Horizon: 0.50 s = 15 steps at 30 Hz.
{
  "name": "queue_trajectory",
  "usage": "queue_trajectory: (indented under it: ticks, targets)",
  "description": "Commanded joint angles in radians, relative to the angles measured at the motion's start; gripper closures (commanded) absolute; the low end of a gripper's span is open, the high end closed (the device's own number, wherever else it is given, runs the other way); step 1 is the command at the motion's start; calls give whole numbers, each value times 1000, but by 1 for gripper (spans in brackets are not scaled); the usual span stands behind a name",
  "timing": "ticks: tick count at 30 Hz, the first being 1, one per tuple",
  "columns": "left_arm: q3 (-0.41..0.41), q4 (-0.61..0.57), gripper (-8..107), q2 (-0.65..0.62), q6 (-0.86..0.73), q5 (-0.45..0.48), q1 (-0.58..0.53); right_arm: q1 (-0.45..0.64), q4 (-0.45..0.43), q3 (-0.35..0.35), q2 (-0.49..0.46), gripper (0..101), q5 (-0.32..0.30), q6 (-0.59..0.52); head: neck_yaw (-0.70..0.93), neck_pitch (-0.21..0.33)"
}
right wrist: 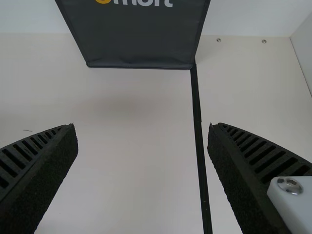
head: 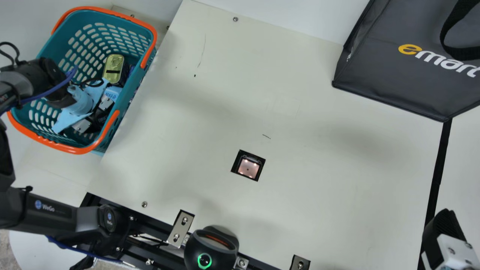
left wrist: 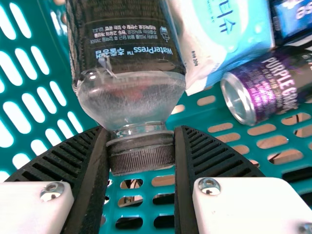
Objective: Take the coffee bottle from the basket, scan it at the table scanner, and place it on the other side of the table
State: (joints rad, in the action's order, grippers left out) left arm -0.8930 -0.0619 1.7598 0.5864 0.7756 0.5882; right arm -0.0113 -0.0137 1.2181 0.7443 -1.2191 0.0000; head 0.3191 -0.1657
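Coffee bottle (left wrist: 127, 73) gripped at the cap (left wrist: 141, 155) inside the basket (head: 127, 98)

The coffee bottle is held by the left gripper (head: 98, 115), with the ribbed fingers closed against opposite sides of its black cap. The bottle's clear shoulder and dark label are seen just ahead of the fingertips, within the teal walls. Just beside the held bottle, a white and light-blue pack (left wrist: 224, 36) can be seen, and beyond that pack a purple can (left wrist: 265, 87) is lying. A tin with a gold lid (head: 113, 68) is found near the left gripper, in the same basket.

The right gripper (head: 444, 225) is held wide, nothing between its fingers, above the table (head: 318, 123). The scanner (head: 248, 167) is set into the tabletop between the two grippers, well apart from both. A dark bag (head: 378, 71) is placed beyond the right gripper, and a black strip (head: 438, 170) is run from the bag's corner toward that gripper.
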Motion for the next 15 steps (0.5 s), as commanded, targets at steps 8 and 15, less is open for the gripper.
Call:
queue_trajectory:
  ticks: [8,15]
  targets:
    - [-40,13,107,-45,-35,67,14,0,0,0,0,6,0,0,2,27]
    - [-65,36,107,-71,-63,101,30,0,0,0,0,6,0,0,2,27]
